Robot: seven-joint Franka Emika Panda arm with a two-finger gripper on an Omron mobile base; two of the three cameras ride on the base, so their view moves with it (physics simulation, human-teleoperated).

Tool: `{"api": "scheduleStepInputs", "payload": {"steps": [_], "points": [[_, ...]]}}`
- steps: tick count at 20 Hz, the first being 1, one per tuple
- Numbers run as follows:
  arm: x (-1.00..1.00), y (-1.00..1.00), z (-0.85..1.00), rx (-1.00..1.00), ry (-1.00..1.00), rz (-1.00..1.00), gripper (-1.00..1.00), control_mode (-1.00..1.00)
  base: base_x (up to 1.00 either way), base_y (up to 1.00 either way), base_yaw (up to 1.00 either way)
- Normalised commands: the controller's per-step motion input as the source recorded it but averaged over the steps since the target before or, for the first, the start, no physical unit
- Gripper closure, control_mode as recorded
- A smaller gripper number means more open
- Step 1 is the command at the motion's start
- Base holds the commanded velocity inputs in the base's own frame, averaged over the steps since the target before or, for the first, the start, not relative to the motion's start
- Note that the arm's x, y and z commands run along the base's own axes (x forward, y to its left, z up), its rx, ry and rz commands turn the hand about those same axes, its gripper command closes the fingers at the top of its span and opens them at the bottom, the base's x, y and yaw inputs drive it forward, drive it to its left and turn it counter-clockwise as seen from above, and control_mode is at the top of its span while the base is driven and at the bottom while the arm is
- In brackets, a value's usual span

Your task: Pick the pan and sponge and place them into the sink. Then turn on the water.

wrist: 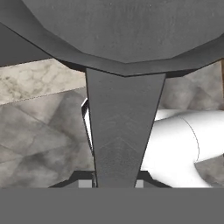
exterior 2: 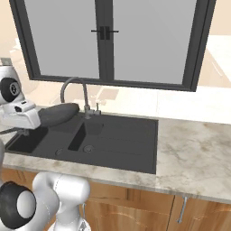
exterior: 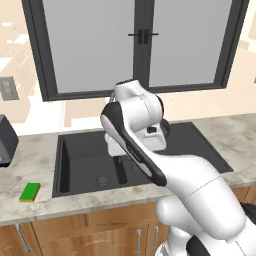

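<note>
The pan (exterior 2: 57, 113) is carried by its handle (wrist: 124, 131), which runs up from between the fingertips of the gripper (wrist: 116, 183) in the hand view; the fingers are closed narrow on that handle. In the right base view the pan hangs tilted at the left end of the sink (exterior 2: 131, 144), above the large basin (exterior 2: 27, 140) and clear of its floor, with the gooseneck faucet (exterior 2: 74, 88) just behind it. The step in hand is judged to be the first one, placing the pan, not yet complete.

The next move calls for lowering the pan into the large basin until it rests, then releasing the handle. The faucet stands near the pan's far edge, so the descent should keep clear of it. The sponge (exterior: 30, 192) lies flat on the countertop (exterior: 240, 137), left of the sink and well apart from it; it is untouched. No water runs.

The surface is pale marbled stone over wooden cabinet fronts (exterior 2: 135, 212) with metal handles. A dark-framed window (exterior 2: 108, 40) spans the wall behind. A dark appliance (exterior: 6, 140) sits at the counter's far left; its kind cannot be told.
</note>
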Motion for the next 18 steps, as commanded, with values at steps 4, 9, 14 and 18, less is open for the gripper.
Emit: {"api": "scheduleStepInputs", "payload": {"steps": [4,9,14,18], "points": [[0.01,0.60,-0.01,-0.01,0.03,0.04,1.00,-1.00,0.00,0.00,0.00],[0.05,0.55,-0.08,-0.02,-0.01,0.03,1.00,-1.00,0.00,0.00,0.00],[0.14,0.36,-0.12,-0.02,0.02,0.00,1.00,-1.00,0.00,0.00,0.00],[0.18,0.32,-0.22,0.00,0.04,-0.03,1.00,-1.00,0.00,0.00,0.00]]}}
